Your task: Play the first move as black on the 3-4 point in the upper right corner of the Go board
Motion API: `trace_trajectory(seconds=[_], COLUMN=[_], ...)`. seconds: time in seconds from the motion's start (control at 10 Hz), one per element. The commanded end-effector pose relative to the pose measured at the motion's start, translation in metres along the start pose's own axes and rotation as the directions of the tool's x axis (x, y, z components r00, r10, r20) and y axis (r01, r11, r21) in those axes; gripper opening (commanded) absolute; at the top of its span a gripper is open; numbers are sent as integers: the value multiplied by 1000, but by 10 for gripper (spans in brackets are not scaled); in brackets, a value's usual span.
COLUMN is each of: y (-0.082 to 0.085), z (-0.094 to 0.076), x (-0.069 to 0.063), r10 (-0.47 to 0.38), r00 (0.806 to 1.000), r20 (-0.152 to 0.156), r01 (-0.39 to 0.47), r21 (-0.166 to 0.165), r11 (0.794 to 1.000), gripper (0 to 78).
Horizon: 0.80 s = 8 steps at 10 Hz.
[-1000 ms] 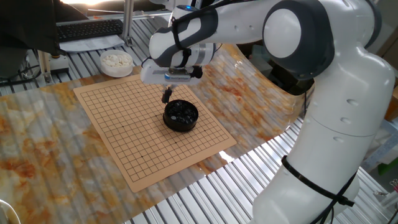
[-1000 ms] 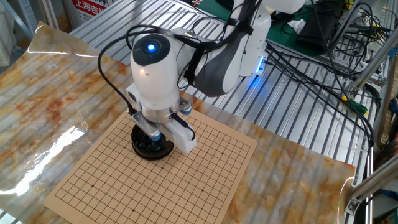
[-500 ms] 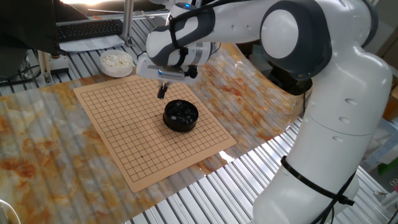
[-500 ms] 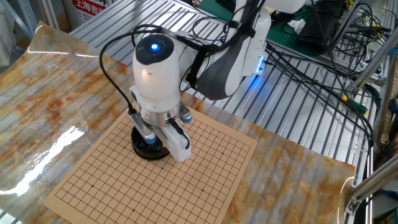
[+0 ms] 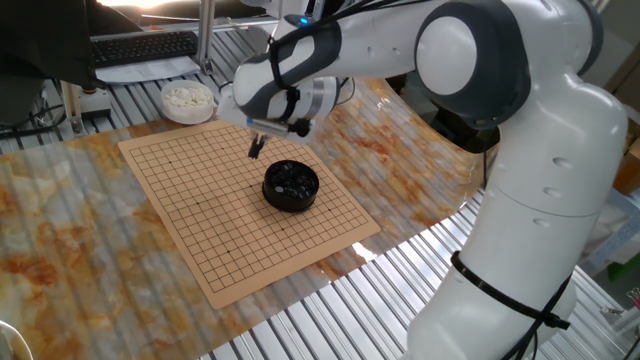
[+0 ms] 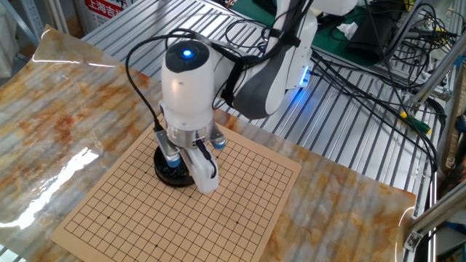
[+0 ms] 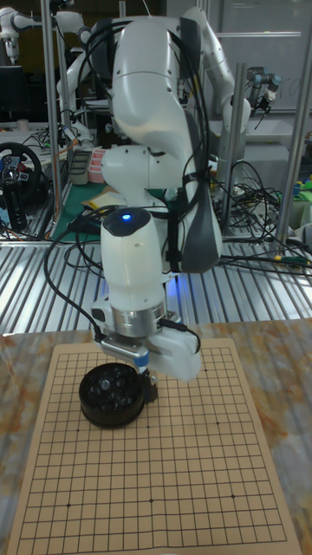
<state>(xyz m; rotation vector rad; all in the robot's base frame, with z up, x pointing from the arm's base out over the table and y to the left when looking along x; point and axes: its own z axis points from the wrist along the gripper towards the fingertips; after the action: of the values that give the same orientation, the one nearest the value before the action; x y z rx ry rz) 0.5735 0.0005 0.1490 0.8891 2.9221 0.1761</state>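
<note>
Gripper [image 5: 257,148] hangs over the board [image 5: 200,240] beside the bowl of black stones [image 5: 290,184]; finger gap too small to tell. Risk: stone slips or lands off-crossing

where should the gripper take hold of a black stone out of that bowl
From straight above, pinching one stone across its edges. The black stones lie flat in a heap inside the black bowl, whose upright wall blocks any sideways approach; only its open top gives access. The gripper hangs just beside the bowl, over the board.
</note>
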Motion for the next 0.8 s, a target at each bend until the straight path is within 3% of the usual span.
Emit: trace_trajectory(seconds=[0.1, 0.5, 0.6, 0.8], y=[3, 4, 4, 4], z=[0, 0, 0, 0], x=[0, 1, 1, 1], r10=[24, 36, 47, 22], r00=[1000, 998, 999, 1000], r20=[17, 41, 6, 8], r01=[-23, -36, -47, -22], r21=[-10, -9, -20, 12], r11=[1000, 999, 999, 1000], gripper=[11, 11, 11, 11])
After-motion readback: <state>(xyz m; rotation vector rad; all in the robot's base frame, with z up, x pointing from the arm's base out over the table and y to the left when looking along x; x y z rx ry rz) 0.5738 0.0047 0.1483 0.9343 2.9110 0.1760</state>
